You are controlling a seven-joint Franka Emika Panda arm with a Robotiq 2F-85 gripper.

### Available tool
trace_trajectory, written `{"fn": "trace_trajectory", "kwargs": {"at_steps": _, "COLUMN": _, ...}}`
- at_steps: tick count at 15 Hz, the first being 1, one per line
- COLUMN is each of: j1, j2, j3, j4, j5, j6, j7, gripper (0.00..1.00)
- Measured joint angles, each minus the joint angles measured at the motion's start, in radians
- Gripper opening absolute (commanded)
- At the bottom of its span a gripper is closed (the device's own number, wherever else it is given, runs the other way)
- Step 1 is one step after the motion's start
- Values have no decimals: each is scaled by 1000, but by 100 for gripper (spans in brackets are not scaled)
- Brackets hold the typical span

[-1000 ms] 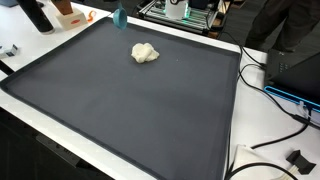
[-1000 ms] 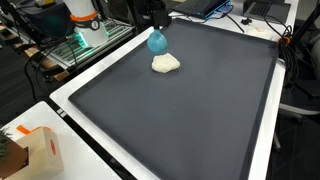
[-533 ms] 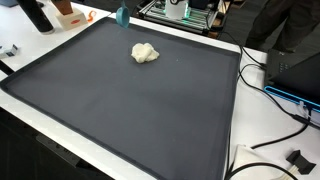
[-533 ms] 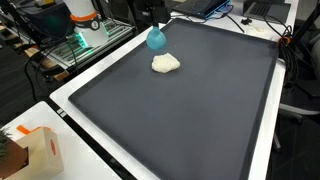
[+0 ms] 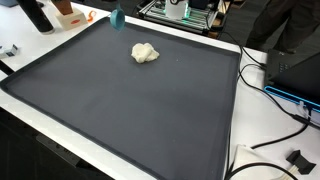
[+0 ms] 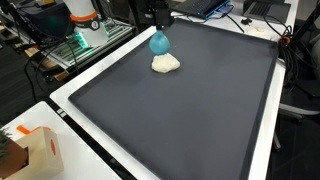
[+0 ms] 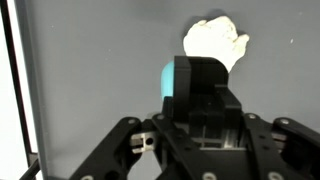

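1. The gripper [image 6: 157, 28] hangs over a dark mat [image 6: 180, 110] that covers most of the surface. Its fingers [image 7: 205, 88] are clenched on a teal object [image 6: 159, 42], which is held in the air, clear of the mat.

2. A white lump [image 6: 166, 64] lies on the mat near the edge that runs along a rack [image 5: 180, 12], towards that edge's middle. In one exterior view the teal object hangs near the lump without touching it. In the other it shows further off, out past the mat's edge [image 5: 117, 18].

3. Over the past second the object swung a little to one side, then came back, ending a shade closer to the lump. The net shift is slight. The lump has not moved, and the grip has not loosened.

4. In the wrist view the teal object [image 7: 172, 80] peeks out beside the closed fingers. The lump [image 7: 215, 42] sits beyond them, towards the top of the frame.

5. Judged from these small moves, the carry is unfinished. The arm appears to be trimming its position near the lump rather than travelling, and nothing has been set down.

6. Cables [image 5: 270, 100] trail off one side of the mat, well apart from the gripper.
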Motion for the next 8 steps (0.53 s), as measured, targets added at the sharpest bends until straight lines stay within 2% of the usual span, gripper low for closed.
{"fn": "trace_trajectory", "kwargs": {"at_steps": 4, "j1": 1, "j2": 23, "j3": 41, "j4": -5, "j5": -190, "j6": 123, "j7": 287, "gripper": 25}}
{"fn": "trace_trajectory", "kwargs": {"at_steps": 8, "j1": 1, "j2": 36, "j3": 72, "j4": -2, "j5": -411, "j6": 107, "j7": 601, "gripper": 25}}
